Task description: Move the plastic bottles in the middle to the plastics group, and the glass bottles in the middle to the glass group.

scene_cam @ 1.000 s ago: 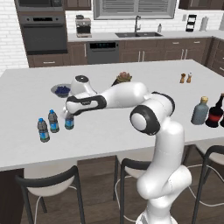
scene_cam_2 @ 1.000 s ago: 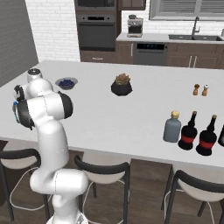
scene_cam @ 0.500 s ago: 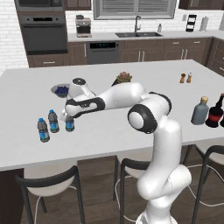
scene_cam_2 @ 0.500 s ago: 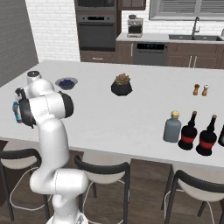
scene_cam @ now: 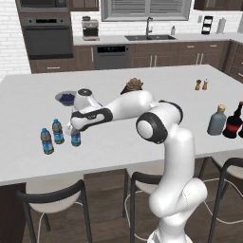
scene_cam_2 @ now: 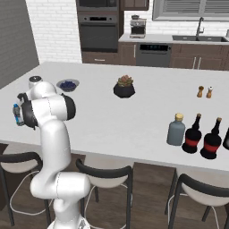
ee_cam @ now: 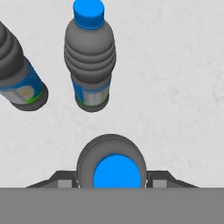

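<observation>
Holding: a small plastic bottle (ee_cam: 112,168) is being gripped by the gripper (scene_cam: 75,134), the jaws being closed narrowly on either side of its body just under the blue cap.
Place: the held bottle is being kept upright, directly below the gripper, low over the white counter (scene_cam: 142,118); whether its base is touching the counter cannot be told.
Neighbours: the plastics group (ee_cam: 52,70) is standing just ahead of the gripper in the hand view, the nearer bottle (ee_cam: 90,61) just beside the held one, the second bottle (ee_cam: 19,76) a little further off to one side.
Risk one: the near bottle is probably being crowded; a sideways slip on release would be knocking it over, because the gap between the two is narrow.
Risk two: a release made while the base is above the counter would likely be tipping the held bottle, since it is slim and light.
Risk three: a jaw could be catching the cap on the way up, if the lift is not being made straight.
Look: a greyish clear ribbed body, a bright blue cap and a blue label band are being shown by each small bottle.
Remaining: a grey flask (scene_cam: 217,120) and a red-labelled dark bottle (scene_cam: 233,121) are standing well away from the gripper, near the glass group (scene_cam_2: 212,139).
</observation>
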